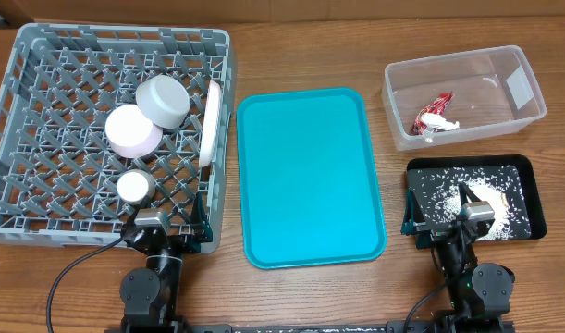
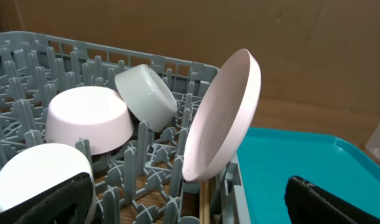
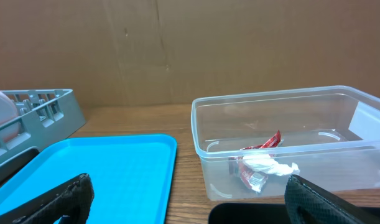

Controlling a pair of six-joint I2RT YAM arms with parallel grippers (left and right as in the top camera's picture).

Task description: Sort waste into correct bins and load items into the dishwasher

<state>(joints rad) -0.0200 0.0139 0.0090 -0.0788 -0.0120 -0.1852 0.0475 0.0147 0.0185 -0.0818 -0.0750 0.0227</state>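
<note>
The grey dish rack (image 1: 42,83) at the left holds the grey bowl (image 1: 162,97), the pale pink bowl (image 1: 132,129), the small white cup (image 1: 134,186) and the white plate (image 1: 211,122) standing on edge at its right wall. In the left wrist view I see the plate (image 2: 224,118), both bowls and a wooden chopstick (image 2: 204,202) under the plate. The red-and-white wrapper (image 1: 435,116) lies in the clear tub (image 1: 485,97). Rice grains (image 1: 444,190) lie in the black tray (image 1: 532,190). My left gripper (image 1: 162,227) is open at the rack's front edge. My right gripper (image 1: 448,222) is open over the black tray's front.
The teal serving tray (image 1: 310,176) lies bare between the rack and the two bins; it shows in the right wrist view (image 3: 96,174) beside the tub (image 3: 289,143). A brown cardboard wall stands behind the table.
</note>
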